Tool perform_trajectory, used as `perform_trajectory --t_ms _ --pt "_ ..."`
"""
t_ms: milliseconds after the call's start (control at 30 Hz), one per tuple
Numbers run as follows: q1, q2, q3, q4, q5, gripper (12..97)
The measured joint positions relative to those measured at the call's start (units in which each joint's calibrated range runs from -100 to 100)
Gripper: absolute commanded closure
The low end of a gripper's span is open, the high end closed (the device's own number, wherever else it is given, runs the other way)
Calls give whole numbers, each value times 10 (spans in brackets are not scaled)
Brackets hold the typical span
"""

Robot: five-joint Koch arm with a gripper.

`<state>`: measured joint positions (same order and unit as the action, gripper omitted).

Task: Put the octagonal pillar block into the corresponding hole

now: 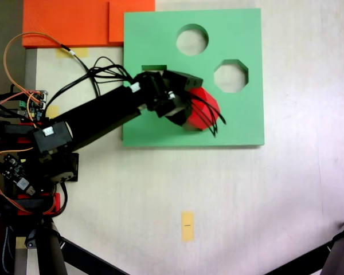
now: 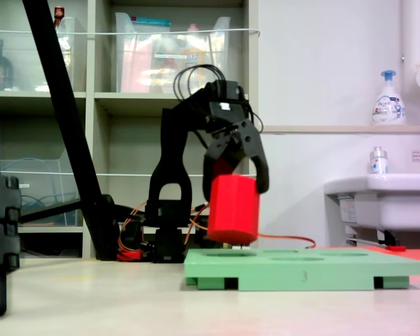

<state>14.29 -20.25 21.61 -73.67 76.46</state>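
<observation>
The claw point(image 2: 232, 183) is closed around the upper part of the octagonal pillar block point(image 2: 233, 210), its two black jaws spread only as wide as the block and pressing on opposite sides of it; in the side-on fixed view one jaw curves down the block's right side while the other sits behind its top left. The block hangs upright, tilted slightly, clear above the green foam board point(image 2: 301, 269), with a thin gap showing between its underside and the board's top face. In the fixed view from above, the block point(image 1: 202, 106) lies over the middle of the board point(image 1: 155, 51), below and to the left of the corresponding hole point(image 1: 231, 75), apart from it, and well below the round cutout point(image 1: 192, 39) near the board's top edge. The arm point(image 1: 97, 117) reaches in from the board's left side across the pale table point(image 1: 246, 200), with black cables looping over the claw point(image 1: 186, 109) and the block. An orange sheet point(image 1: 69, 23) lies against the board's upper left corner
</observation>
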Motion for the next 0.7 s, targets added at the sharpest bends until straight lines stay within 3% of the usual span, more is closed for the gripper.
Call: perform_trajectory --t_ms 700 --pt "24 116 37 174 40 750"
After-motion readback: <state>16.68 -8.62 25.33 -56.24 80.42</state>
